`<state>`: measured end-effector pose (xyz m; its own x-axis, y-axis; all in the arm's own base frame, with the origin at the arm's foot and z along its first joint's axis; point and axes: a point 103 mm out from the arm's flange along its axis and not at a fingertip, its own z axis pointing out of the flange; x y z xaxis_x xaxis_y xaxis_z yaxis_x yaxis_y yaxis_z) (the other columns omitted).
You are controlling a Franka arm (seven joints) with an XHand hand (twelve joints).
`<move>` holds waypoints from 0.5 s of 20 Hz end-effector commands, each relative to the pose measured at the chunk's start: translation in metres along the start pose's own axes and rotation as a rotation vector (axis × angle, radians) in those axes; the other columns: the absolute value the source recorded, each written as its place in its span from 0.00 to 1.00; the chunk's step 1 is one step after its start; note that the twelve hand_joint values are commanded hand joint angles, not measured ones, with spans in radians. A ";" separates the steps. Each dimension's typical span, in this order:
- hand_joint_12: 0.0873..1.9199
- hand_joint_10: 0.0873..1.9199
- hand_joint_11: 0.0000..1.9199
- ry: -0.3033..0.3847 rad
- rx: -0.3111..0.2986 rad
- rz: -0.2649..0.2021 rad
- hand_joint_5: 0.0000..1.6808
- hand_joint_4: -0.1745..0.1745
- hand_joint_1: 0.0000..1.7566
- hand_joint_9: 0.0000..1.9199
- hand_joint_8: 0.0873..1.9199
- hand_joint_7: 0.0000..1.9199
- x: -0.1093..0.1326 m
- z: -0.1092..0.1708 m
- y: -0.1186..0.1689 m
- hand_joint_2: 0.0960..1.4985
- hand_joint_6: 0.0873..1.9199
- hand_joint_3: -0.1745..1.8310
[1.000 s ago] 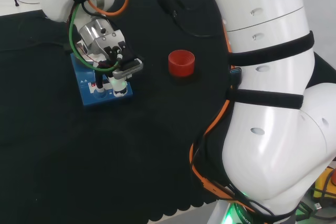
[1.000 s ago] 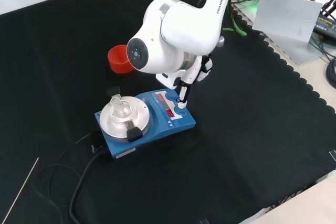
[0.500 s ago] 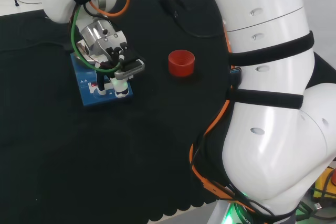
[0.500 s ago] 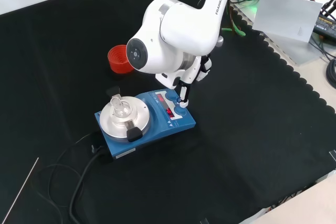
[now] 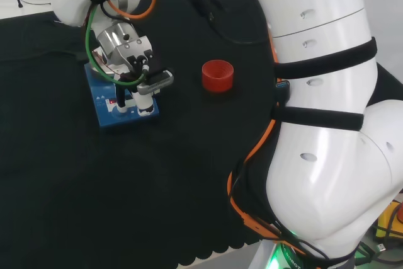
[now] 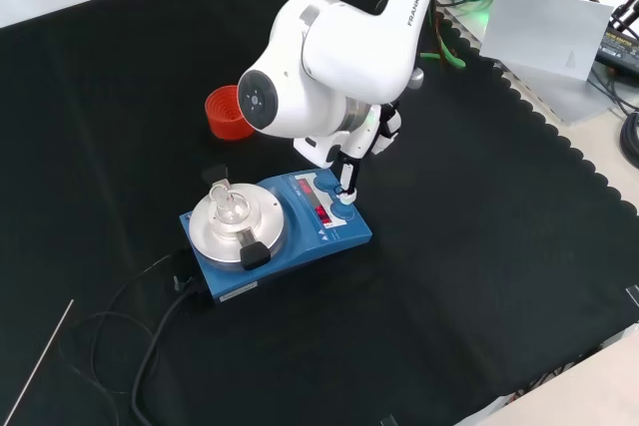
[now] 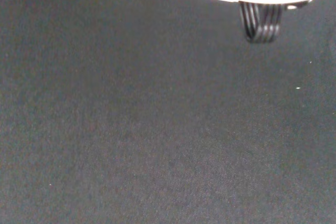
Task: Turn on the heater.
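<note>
**A:** The heater [image 6: 277,232] sits on the black surface [image 6: 479,276], left of centre in my front view, its control panel facing the arm. One straight finger of the hand [image 6: 346,179] points down with its tip at the knob [image 6: 343,213] on the panel's right end. I can't tell whether it is touching.

**B:** Anything different from a second ago?

**A:** Very little. In the front view the arm's big link has barely moved and the finger is still over the knob; in the head view the hand [image 5: 140,96] has barely moved over the panel. The red display was lit a second ago and looks the same now. I'd judge we're mid-press or mid-turn on the control, with no sign so far that anything has switched.

**B:** Hand state?

**A:** One finger extended, holding nothing. I can't make out the other fingers.

**B:** What do the views each add?

**A:** The front view shows the round metal plate with a small clear glass vessel [image 6: 231,209] on it, and the power cord [image 6: 150,346] trailing off. The head view has the hand covering part of the panel, but shows the red ribbed ring [image 5: 217,75] standing well apart to the right.
</note>
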<state>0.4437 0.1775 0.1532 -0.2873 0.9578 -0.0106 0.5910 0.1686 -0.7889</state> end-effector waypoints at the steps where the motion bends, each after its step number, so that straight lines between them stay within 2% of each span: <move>1: 0.90 0.85 1.00 0.008 -0.031 0.000 0.23 0.41 0.89 1.00 0.83 0.99 -0.004 -0.013 -0.019 0.33 0.00 0.70; 10: 0.90 0.85 1.00 0.021 -0.064 0.015 0.23 0.41 0.89 1.00 0.83 1.00 -0.016 -0.019 -0.041 0.33 0.00 0.70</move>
